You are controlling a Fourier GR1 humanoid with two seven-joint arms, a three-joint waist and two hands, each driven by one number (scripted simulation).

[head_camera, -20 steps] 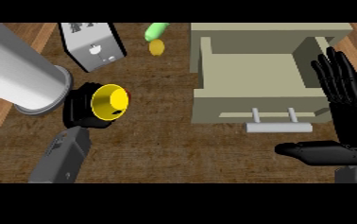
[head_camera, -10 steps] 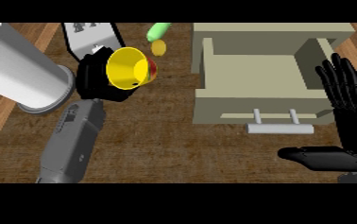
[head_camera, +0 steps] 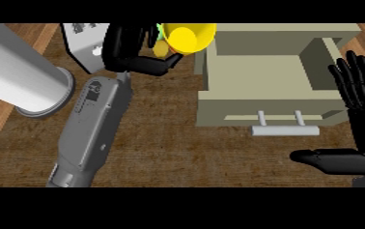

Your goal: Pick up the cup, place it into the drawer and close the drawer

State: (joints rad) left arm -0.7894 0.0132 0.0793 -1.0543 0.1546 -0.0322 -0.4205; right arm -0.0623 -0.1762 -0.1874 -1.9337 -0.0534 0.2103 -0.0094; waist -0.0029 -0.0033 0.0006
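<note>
One head view, looking steeply down.
It sits close above the wooden worktop (head_camera: pixel 178 141); the open drawer (head_camera: pixel 271 78) fills its upper right, forearms entering from the lower edge.

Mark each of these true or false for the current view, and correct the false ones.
1. The left hand is curled round the yellow cup. True.
2. The cup already lies inside the drawer. False: it is held at the drawer's upper-left corner, not set down inside.
3. The drawer is open. True.
4. The right hand grips the drawer handle. False: it rests open at the view's right edge, apart from the handle.
</note>
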